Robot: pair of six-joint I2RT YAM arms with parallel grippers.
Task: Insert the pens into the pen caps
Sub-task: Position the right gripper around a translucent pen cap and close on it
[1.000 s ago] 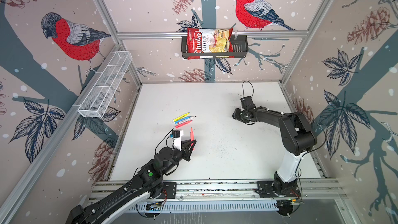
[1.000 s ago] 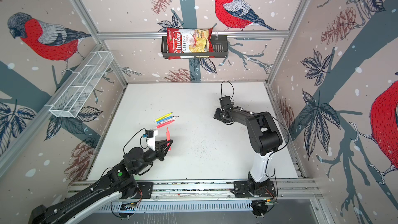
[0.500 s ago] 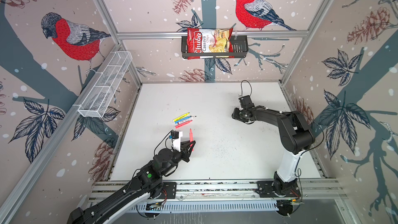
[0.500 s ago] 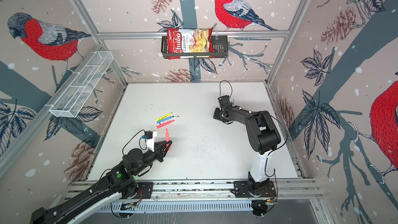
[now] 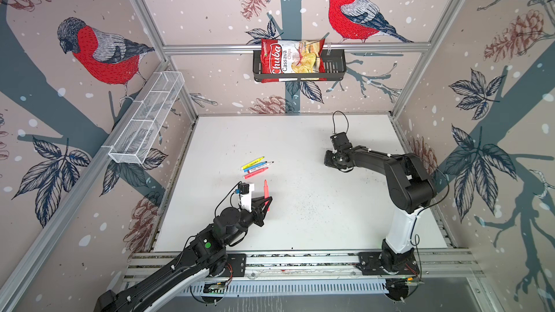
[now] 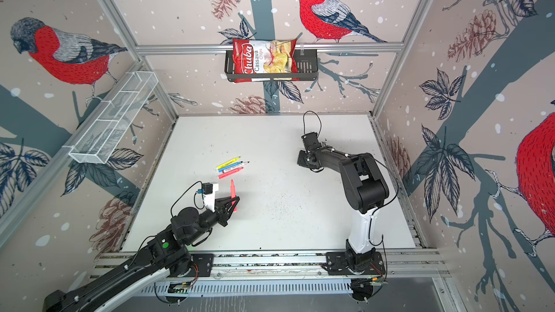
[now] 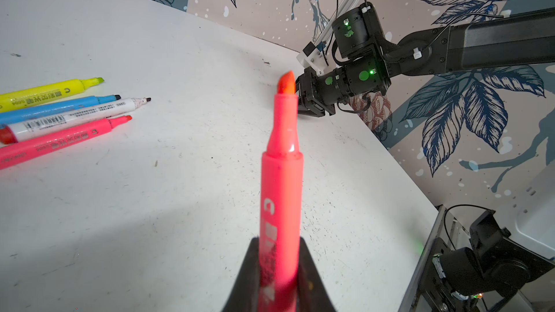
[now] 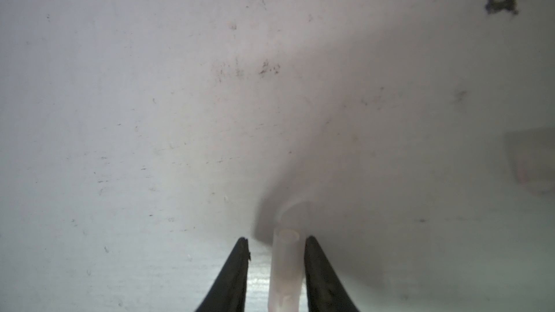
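Clamping the barrel of a slim neon pink-red marker pen [image 7: 282, 181], the left gripper [image 7: 279, 244] is closed tight on it over the white tabletop [image 5: 300, 145], near four other slim markers [image 5: 256, 167] lying side by side. Well apart, the right gripper [image 8: 276, 243] stands partly open around a short translucent whitish tube cap [image 8: 285, 265] — one finger touches it, a gap shows at the other.

Four pens [image 5: 255, 167] lie clustered; pink pen [image 5: 265, 189] aloft.
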